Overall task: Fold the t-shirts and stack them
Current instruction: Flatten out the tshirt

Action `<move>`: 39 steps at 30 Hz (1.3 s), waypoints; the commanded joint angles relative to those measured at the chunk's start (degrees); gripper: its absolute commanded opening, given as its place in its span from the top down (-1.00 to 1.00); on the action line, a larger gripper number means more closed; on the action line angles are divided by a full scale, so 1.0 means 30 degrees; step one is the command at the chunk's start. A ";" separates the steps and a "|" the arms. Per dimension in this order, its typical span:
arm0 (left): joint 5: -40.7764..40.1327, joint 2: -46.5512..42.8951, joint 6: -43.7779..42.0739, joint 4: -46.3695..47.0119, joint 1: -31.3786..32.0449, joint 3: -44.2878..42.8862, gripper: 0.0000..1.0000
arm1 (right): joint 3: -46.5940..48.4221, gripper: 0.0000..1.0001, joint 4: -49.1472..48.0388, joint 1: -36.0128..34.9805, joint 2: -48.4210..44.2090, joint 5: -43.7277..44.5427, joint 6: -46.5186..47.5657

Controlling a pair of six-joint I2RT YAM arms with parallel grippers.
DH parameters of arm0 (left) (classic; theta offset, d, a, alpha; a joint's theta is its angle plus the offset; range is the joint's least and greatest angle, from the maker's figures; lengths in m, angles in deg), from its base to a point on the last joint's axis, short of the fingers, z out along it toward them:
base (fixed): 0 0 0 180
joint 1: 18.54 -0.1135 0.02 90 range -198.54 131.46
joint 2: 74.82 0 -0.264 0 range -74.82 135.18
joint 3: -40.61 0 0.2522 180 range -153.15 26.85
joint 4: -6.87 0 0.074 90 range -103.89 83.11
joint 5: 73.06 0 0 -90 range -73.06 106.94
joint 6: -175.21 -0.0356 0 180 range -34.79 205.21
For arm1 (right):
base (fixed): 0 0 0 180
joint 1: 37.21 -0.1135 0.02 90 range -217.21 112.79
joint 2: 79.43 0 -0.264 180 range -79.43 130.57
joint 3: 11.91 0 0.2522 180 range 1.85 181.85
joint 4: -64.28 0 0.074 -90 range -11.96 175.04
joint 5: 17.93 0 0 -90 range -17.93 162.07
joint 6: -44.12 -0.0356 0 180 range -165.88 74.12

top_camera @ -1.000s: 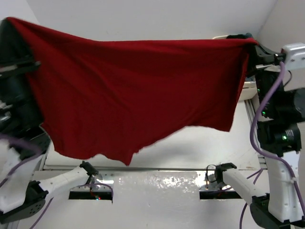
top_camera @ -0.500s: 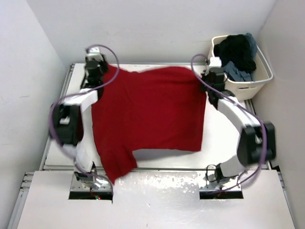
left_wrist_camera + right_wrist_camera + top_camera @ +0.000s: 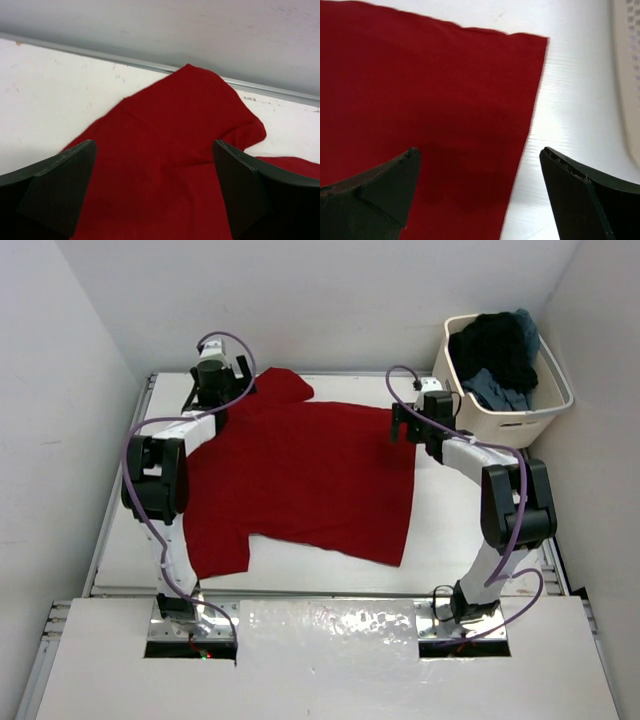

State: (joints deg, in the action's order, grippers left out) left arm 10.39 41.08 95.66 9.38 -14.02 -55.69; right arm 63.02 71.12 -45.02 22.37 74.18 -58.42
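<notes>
Red shirt (image 3: 300,480): lying spread out flat on the table (image 3: 460,530), one sleeve bunching up at the far left, not folded yet
Other shirts: a black shirt (image 3: 495,345) and a blue-grey shirt (image 3: 495,390) are sitting in the tub (image 3: 545,410) at the far right
Left gripper (image 3: 222,400): hanging over the far sleeve, fingers wide apart, holding nothing
Right gripper (image 3: 405,425): hanging over the shirt's far right corner, fingers wide apart, holding nothing
Done so far: nothing is looking folded or stacked
Left to do: folding each shirt and stacking them all

Both arms (image 3: 185,430) show white links, black joints, looping purple cables (image 3: 222,336) and dark wedge-shaped jaws.
</notes>
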 commanded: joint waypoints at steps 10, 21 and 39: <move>0.1361 0.2996 0.0646 -0.3547 0.1014 -0.4297 -0.99 | -0.0026 -0.98 0.2100 -0.2462 0.1134 -0.2460 -0.2791; 0.2797 1.1929 0.1347 -0.6769 0.1718 -1.5662 -0.99 | -0.0554 -0.98 0.4940 -0.2962 0.2659 -0.2609 -0.2942; -0.2389 1.3955 1.0218 -1.0433 -0.0652 -1.6461 -0.99 | 0.1845 -0.98 0.7522 -0.0883 0.4415 -0.3511 -0.1446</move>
State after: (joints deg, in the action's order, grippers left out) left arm 7.07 80.07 115.01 -13.79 -10.83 -105.90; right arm 67.52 88.54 -49.96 31.53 64.74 -63.81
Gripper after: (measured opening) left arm 0.996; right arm 0.992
